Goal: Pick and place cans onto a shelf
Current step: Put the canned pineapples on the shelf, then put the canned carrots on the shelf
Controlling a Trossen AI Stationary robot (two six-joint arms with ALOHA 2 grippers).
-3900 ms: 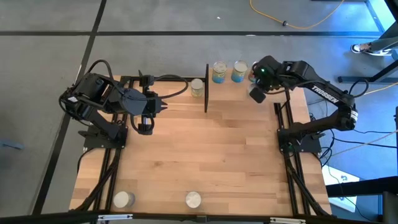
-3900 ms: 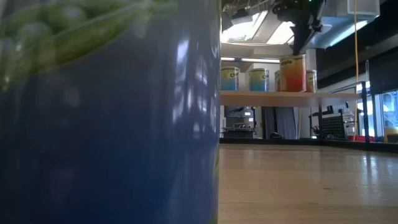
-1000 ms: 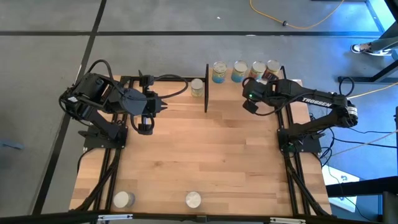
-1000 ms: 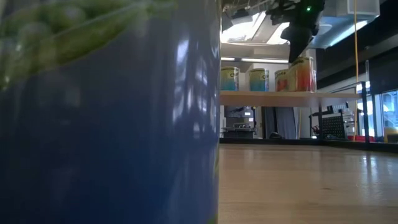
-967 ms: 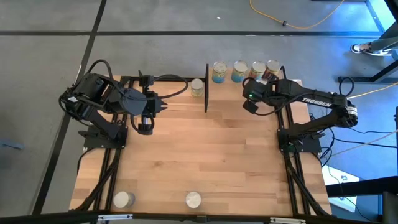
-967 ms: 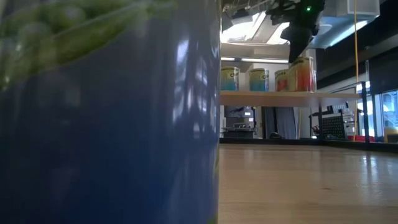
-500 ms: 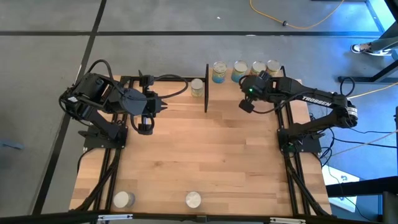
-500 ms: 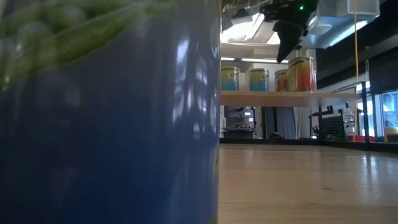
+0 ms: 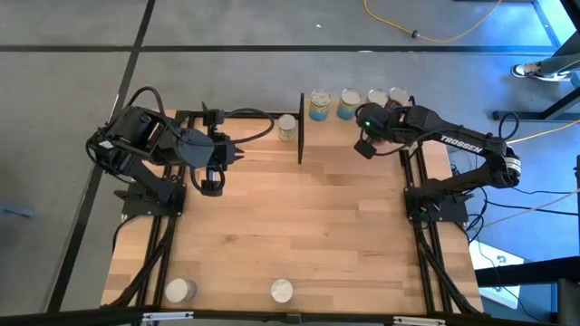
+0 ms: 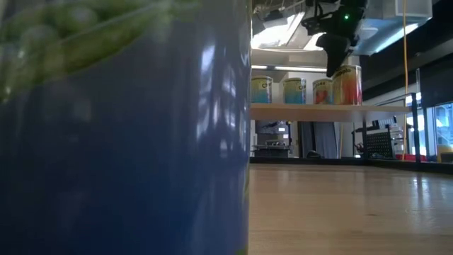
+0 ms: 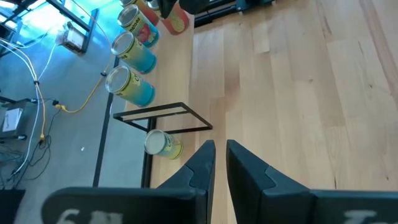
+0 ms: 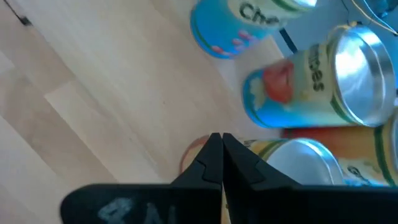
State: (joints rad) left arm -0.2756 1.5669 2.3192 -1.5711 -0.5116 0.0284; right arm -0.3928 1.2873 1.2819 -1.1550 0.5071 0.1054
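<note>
Your right arm reached from its base at the table's right side toward the far edge, and its right gripper [image 9: 365,148] hung there with the fingers [image 12: 211,158] pressed together, holding nothing. Your left arm sat folded over the far-left part of the table, its left gripper [image 9: 210,187] empty, its fingers [image 11: 202,163] parted by only a narrow gap.

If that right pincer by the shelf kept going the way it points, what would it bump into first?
Most likely the silver top of a yellowish can on the shelf. The shut right pincer points at its rim, though depth is hard to judge.
</note>
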